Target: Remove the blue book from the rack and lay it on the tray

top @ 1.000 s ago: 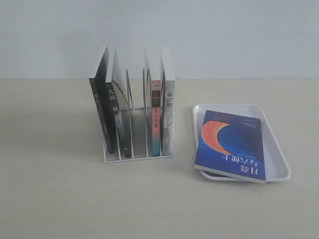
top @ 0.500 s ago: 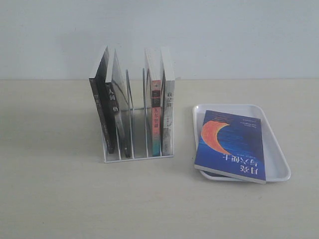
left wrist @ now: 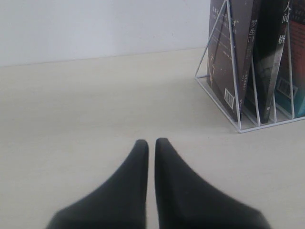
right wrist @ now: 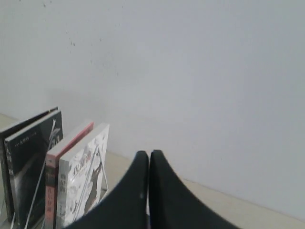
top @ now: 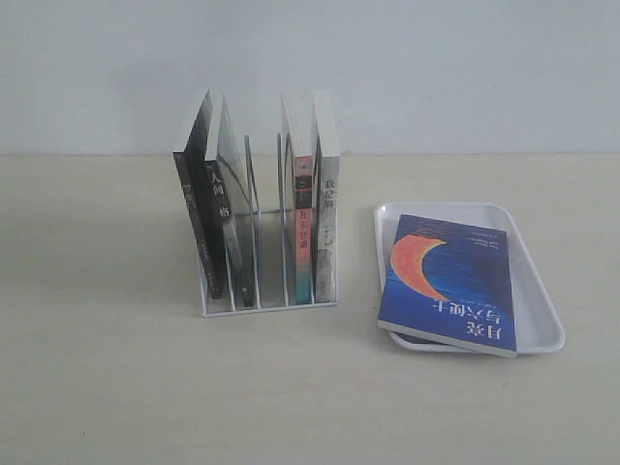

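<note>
The blue book [top: 449,283] with its orange crescent lies flat, cover up, on the white tray [top: 539,281]; its near corner overhangs the tray's front rim. The white wire rack [top: 268,291] stands to the left with two dark books in its left slots and two lighter ones in its right slots; the middle slot holds none. Neither arm shows in the exterior view. My left gripper [left wrist: 149,141] is shut, nothing between its fingers, low over the table beside the rack [left wrist: 238,125]. My right gripper [right wrist: 149,153] is shut and empty, raised, with the rack's books [right wrist: 78,179] off to one side.
A beige tabletop [top: 116,387] runs back to a plain pale wall [top: 436,68]. The rack holds black-covered books [top: 208,218], a red-and-teal-spined book [top: 302,228] and a white-covered book [top: 329,218].
</note>
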{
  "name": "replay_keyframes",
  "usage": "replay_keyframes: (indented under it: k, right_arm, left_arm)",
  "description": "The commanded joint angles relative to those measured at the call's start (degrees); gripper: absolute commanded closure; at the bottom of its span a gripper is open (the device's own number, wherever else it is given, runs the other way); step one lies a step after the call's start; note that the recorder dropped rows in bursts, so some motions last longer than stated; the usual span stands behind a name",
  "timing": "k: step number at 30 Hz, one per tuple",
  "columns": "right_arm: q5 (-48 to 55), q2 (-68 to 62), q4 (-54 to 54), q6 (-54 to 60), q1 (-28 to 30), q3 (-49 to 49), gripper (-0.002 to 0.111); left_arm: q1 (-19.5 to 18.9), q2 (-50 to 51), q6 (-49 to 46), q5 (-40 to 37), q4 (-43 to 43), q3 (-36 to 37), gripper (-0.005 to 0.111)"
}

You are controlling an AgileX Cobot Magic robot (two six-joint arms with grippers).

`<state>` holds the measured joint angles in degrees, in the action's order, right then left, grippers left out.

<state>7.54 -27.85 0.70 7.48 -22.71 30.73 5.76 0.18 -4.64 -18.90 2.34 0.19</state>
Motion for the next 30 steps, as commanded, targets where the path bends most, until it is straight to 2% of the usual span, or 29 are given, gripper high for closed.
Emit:
replay_keyframes:
  k: [1, 12, 30]
  right_arm:
    - [0.02, 6.16, 0.08, 0.07, 1.63, -0.25, 0.109]
    - [0.02, 17.88, 0.08, 0.07, 15.13, -0.25, 0.109]
    - [-0.08, 20.83, 0.08, 0.07, 15.76, -1.17, 0.109]
  left_arm:
    - [0.02, -0.18, 0.39, 0.88, -0.05, -0.19, 0.102]
    - [0.02, -0.18, 0.39, 0.88, -0.05, -0.19, 0.102]
    - [0.02, -0.18, 0.39, 0.88, -0.05, -0.19, 0.102]
